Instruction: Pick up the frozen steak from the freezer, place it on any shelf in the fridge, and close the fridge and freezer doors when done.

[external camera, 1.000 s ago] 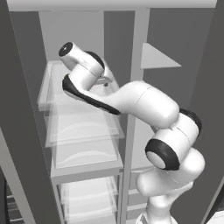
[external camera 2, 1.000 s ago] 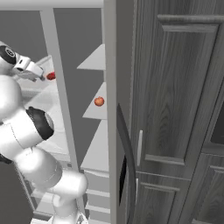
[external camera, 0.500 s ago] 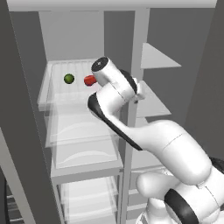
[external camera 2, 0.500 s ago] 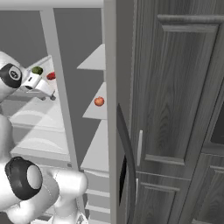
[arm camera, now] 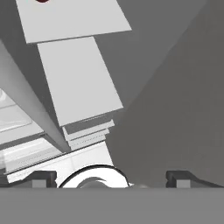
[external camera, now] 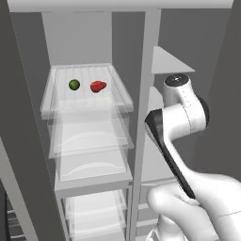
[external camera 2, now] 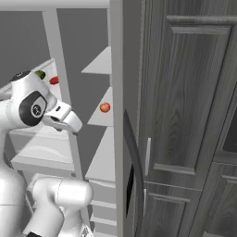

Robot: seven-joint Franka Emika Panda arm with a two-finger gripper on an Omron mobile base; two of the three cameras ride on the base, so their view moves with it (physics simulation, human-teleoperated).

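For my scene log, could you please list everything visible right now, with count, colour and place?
fridge: one, grey, wider left section, open.
clear shelf: several stacked, pale glassy, in the fridge.
green ball: one, on the top clear shelf.
red item: one, beside the green ball on that shelf.
freezer: one, narrower section with opaque grey shelves.
reddish round item: one, on a freezer shelf.
freezer door: one, grey, open, dark handle.
cabinets: dark wood-grain, right.
gripper: one, dark fingertips, open, empty.
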